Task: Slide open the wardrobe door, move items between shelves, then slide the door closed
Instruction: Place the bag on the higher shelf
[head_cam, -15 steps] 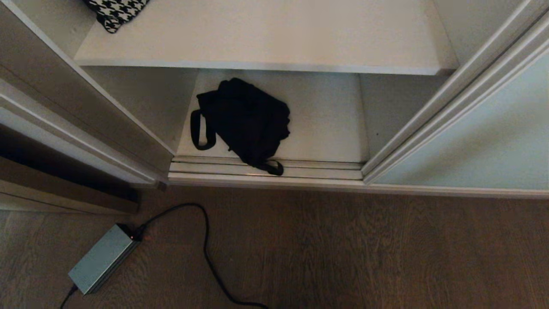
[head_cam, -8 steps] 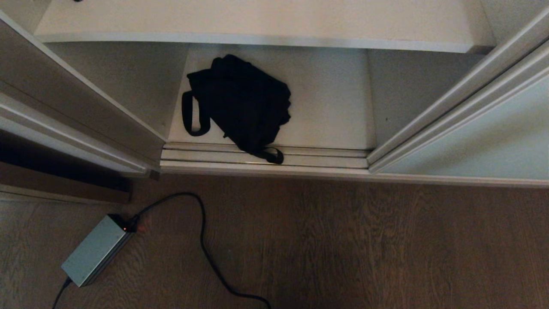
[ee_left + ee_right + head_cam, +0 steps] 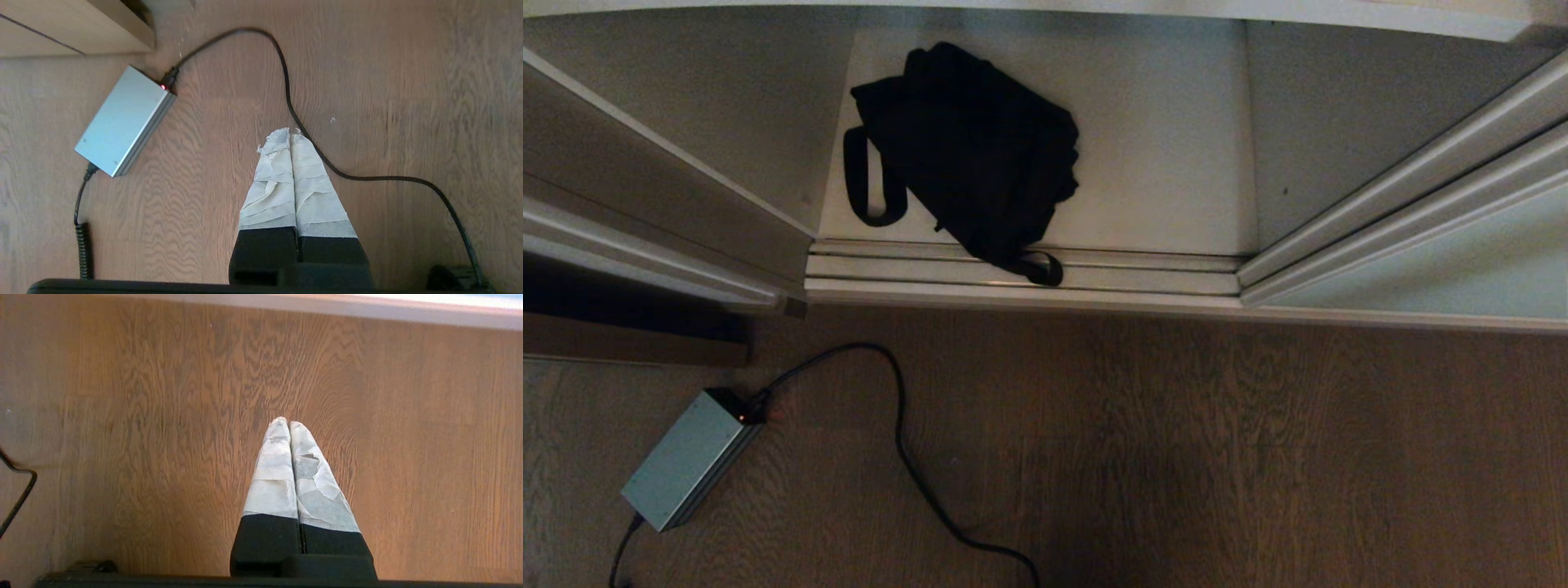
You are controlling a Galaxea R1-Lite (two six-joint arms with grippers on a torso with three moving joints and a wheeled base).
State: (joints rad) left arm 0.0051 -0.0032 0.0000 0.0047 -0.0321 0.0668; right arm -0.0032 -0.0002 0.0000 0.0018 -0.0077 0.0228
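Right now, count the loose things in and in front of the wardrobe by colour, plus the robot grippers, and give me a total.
Black: 1, the floppy black fabric bag on the bottom off-white shelf board, one loop over the ridged cream floor track.
Grey: 1, the grey metal power brick on the brown wood floor.
Grippers: 2, the left gripper and the right gripper, both shut above the floor.
Total: 4
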